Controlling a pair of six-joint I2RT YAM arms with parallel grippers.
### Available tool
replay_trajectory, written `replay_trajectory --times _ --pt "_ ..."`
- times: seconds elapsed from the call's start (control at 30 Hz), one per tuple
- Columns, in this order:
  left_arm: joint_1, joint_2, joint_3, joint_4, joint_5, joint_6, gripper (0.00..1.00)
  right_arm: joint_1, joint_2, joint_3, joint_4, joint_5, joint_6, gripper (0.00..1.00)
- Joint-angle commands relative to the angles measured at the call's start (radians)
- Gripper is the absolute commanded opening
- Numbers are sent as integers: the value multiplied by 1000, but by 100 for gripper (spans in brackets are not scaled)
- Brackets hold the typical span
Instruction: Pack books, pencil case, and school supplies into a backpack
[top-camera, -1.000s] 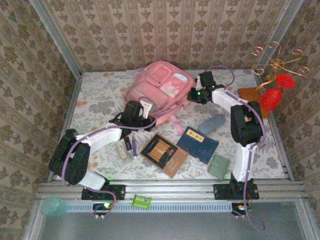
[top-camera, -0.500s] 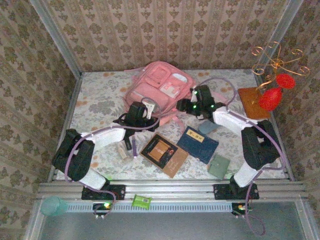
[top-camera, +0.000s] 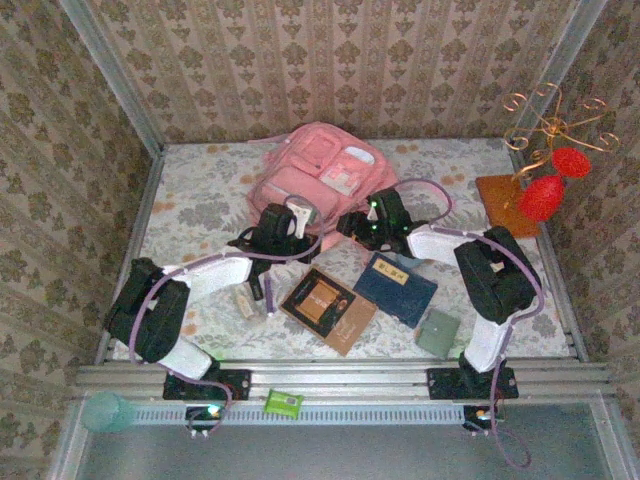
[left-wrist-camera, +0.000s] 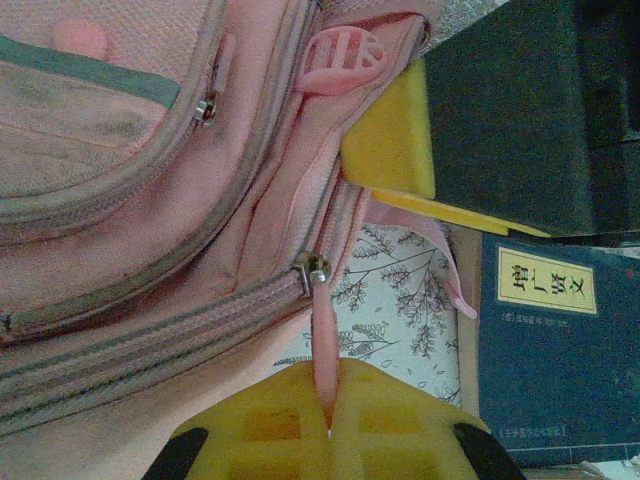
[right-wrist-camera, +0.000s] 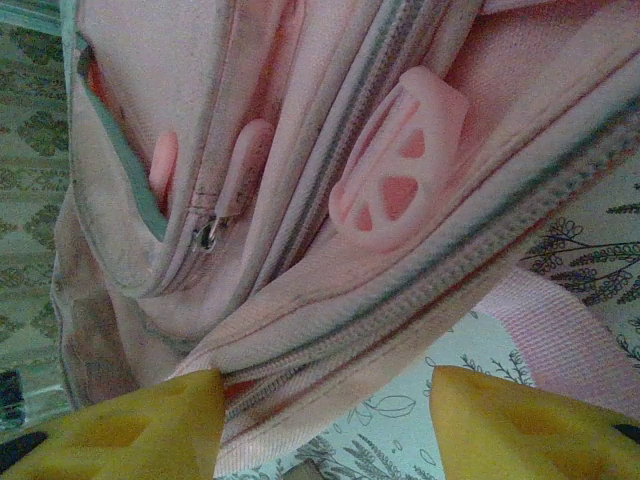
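**Both arms busy at the pink bag**

The backpack (top-camera: 315, 175) lies far-middle on the table (top-camera: 200, 190), with the navy book (top-camera: 397, 287) and brown book (top-camera: 328, 307) in front of it. The right gripper (right-wrist-camera: 325, 425) stands open at its zipped edge, holding nothing. The left gripper (left-wrist-camera: 328, 432) pinches its zip pull (left-wrist-camera: 322, 330).

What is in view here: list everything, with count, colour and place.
backpack: one, pink, far middle
dark book: one, brown-black with orange frame, near middle
navy book: one, navy with pale label, right of dark book
purple pen: one, purple, left of dark book
pale block: one, beige, beside purple pen
square pad: one, grey-green, near right
ornament: one, red on gold wire, far right
green block: one, green, front rail
cup: one, teal, nearest left corner
zip pull: one, pink, backpack's near edge
left gripper: yellow-fingered, shut on zip pull
right gripper: yellow-fingered, open at backpack
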Motion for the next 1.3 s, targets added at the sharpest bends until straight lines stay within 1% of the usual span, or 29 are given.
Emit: replay_trajectory --times 0.0,0.1,0.27,0.33,0.4,0.43,0.57,0.73,0.83,0.97,1.1,1.17,1.27 --pt "-9 -4 21 59 39 4 0 8 24 2 51 -12 41 53" --pt "-11 -7 20 61 38 7 0 13 37 2 59 -8 49 44" --pt "-12 -9 18 52 23 17 0 11 31 -17 83 16 66 23" --pt "-12 -19 19 21 -3 29 0 1 10 -32 76 36 62 15" --pt "-12 -40 16 -29 -39 53 0 -19 -21 -52 72 55 57 3" --pt "-11 -52 11 -56 -61 68 0 -30 -40 -64 66 72 55 0" --pt "-4 -88 -3 -153 -136 116 0 -44 -96 -94 48 119 29 0" --pt "30 -123 -31 -189 -134 128 0 -46 -130 -121 49 168 1 0" --pt "44 -132 -32 -193 -105 124 0 -39 -137 -121 60 182 -21 0" --pt "55 -131 -15 -235 -98 136 0 -42 -148 -90 -19 248 -90 0" --pt "91 -159 -41 -218 -17 93 0 -41 -157 -47 -128 363 -181 0" --pt "111 -173 -50 -206 40 69 0 -43 -154 -35 -142 395 -214 0" --pt "123 -185 -26 -262 45 85 0 -54 -144 -11 -168 410 -244 0"
